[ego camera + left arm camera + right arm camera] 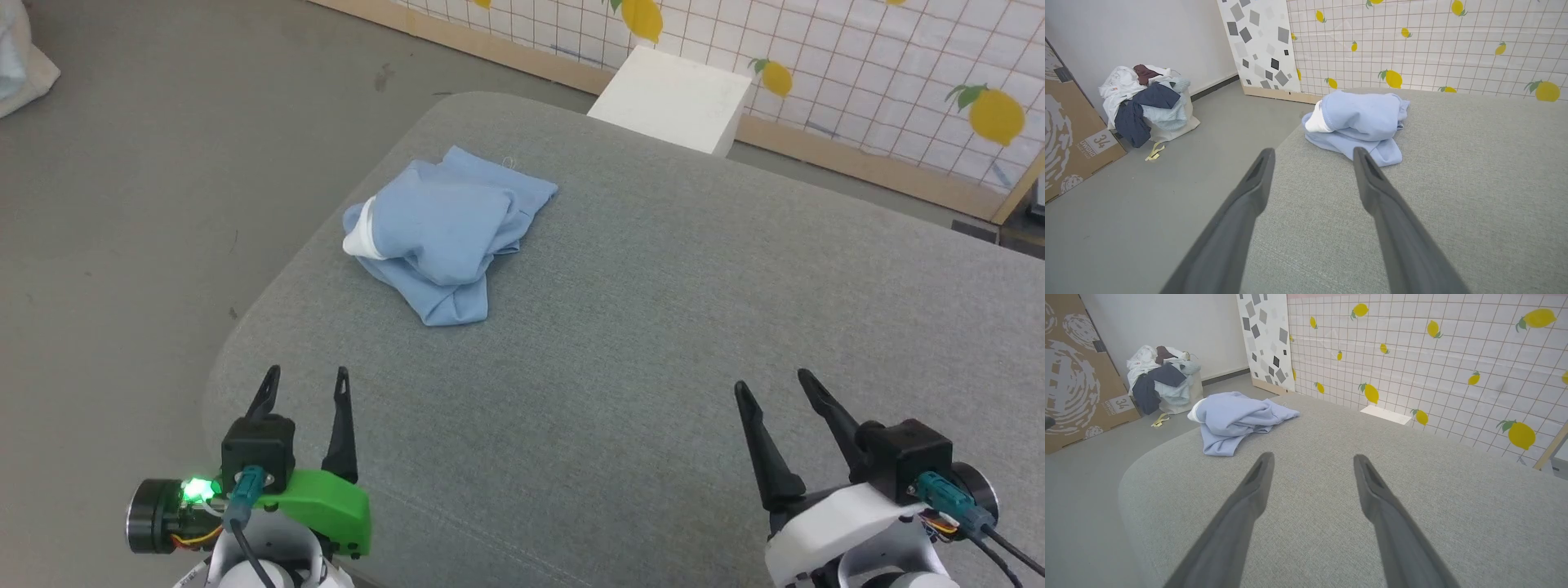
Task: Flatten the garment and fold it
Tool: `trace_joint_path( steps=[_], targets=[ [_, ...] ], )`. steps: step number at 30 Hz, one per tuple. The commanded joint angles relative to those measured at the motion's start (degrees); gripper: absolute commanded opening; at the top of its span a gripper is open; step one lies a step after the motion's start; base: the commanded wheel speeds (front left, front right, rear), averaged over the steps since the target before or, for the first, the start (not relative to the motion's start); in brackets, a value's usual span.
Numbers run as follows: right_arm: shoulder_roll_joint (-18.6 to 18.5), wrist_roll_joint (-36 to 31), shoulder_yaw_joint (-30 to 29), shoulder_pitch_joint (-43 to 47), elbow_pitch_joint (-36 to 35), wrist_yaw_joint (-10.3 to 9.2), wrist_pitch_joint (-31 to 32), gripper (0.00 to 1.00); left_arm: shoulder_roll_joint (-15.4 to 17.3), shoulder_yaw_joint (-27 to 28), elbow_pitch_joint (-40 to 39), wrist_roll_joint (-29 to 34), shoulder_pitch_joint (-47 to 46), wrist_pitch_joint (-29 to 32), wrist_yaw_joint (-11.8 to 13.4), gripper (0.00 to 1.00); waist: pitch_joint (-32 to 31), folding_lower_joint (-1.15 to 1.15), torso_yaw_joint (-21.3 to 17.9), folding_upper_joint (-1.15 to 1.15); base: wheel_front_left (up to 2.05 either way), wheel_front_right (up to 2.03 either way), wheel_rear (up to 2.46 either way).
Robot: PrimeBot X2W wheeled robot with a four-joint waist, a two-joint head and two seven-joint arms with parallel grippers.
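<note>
The garment (445, 233) lies bunched on the cushion (653, 327), left tool (308, 371) and right tool (771, 380) splayed; bag (1177, 126) holds clothes (1149, 96).

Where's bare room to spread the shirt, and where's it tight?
Bare: the grey cushion right of the garment, down to the right end effector; also the strip between garment and left end effector. Tight: the garment lies near the cushion's left edge, floor just beyond.

Bright, even, diffuse light; shadows faint; focus sharp; wrist views bowed at edges
</note>
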Motion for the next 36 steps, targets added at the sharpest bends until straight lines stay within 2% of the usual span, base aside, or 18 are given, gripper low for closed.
trace_joint_path(
  steps=[1,9,15,20,24,27,33,36],
  targets=[
    [0.05,-0.37,-0.18,0.4,-0.45,-0.1,0.12,1.0,0.32,-0.08,-0.15,-0.5,-0.95,-0.51,0.31,1.0,0.38,0.0,-0.27,0.0,0.0,0.0,0.0],
    [-0.18,-2.13,-0.7,-1.28,-2.65,-0.1,1.06,1.0,2.06,-0.04,-2.15,-2.09,-3.25,1.08,-1.85,1.0,4.88,0.0,-3.1,0.0,0.0,0.0,0.0],
    [-1.67,-3.62,-1.84,-3.56,-6.03,-0.1,2.1,1.0,5.98,2.58,-2.93,-4.85,-11.25,6.4,-4.83,1.0,12.19,0.0,-7.03,0.0,0.0,0.0,0.0],
    [-3.16,-4.5,-2.3,-6.2,-9.16,-0.1,2.39,1.0,11.71,3.88,-1.24,-8.31,-22.57,13.86,-9.75,1.0,19.59,0.0,-10.8,0.0,0.0,0.0,0.0],
    [-3.57,-5.06,-3.2,-8.06,-10.73,-0.1,2.07,1.0,16.7,2.62,1.69,-11.67,-31.73,18.99,-11.9,1.0,24.55,0.0,-13.35,0.0,0.0,0.0,0.0],
    [-3.63,-5.47,-3.53,-9.3,-11.5,-0.1,1.65,1.0,19.72,0.58,4.73,-14.92,-37.84,22.39,-12.39,1.0,27.78,0.0,-15.05,0.0,0.0,0.0,0.0],
    [-3.16,-6.18,-4.07,-11.09,-11.81,-0.1,0.19,1.0,27.0,-7.45,13.98,-22.87,-47.56,30.82,-12.53,1.0,32.36,0.0,-18.16,0.0,0.0,0.0,0.0],
    [-2.72,-6.45,-4.26,-11.36,-11.56,-0.1,-0.68,1.0,29.3,-9.38,18.4,-26.66,-50.15,34.18,-12.54,1.0,33.55,0.0,-19.41,0.0,0.0,0.0,0.0]
  ],
)
